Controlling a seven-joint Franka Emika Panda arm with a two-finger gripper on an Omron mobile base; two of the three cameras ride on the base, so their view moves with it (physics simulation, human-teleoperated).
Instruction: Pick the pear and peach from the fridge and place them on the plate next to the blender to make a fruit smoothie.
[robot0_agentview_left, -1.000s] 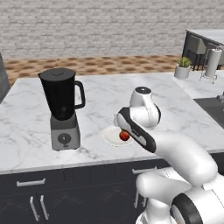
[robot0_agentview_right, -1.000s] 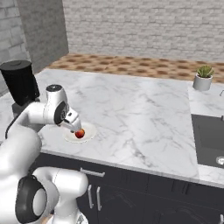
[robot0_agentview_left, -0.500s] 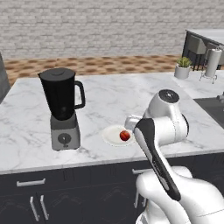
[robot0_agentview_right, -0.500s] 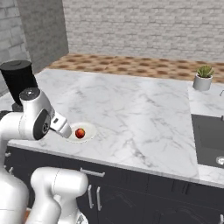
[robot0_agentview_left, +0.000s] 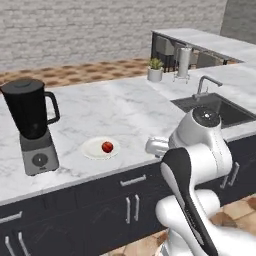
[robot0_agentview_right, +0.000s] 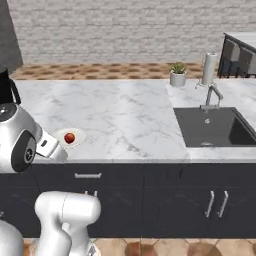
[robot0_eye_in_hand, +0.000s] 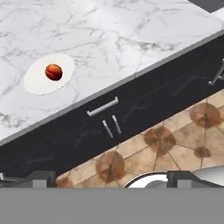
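The peach (robot0_agentview_left: 107, 147) (robot0_agentview_right: 69, 138) (robot0_eye_in_hand: 53, 71), small, round and orange-red, lies on the white plate (robot0_agentview_left: 92, 150) (robot0_agentview_right: 79, 134) (robot0_eye_in_hand: 37, 83) on the marble counter. The blender (robot0_agentview_left: 30, 125), a black jar on a grey base, stands just left of the plate. My gripper (robot0_eye_in_hand: 113, 179) is open and holds nothing; its fingertips (robot0_eye_in_hand: 39, 177) stand wide apart. It hangs in front of the counter edge, well away from the plate, and looks down over the counter, cabinet fronts and floor. The pear and the fridge are out of view.
A sink (robot0_agentview_left: 215, 107) (robot0_agentview_right: 212, 125) with a faucet (robot0_agentview_right: 212, 95) sits in the counter to the right. A potted plant (robot0_agentview_left: 155, 69) (robot0_agentview_right: 177, 74) and a paper towel roll (robot0_agentview_left: 183, 62) (robot0_agentview_right: 210, 69) stand at the back. Dark cabinet fronts with handles (robot0_eye_in_hand: 103, 106) drop to a tiled floor (robot0_eye_in_hand: 166, 135).
The whole scene has shifted as the base moved, bringing the sink into view. My arm has drawn back from the plate to the counter's front. The peach stays on the plate.
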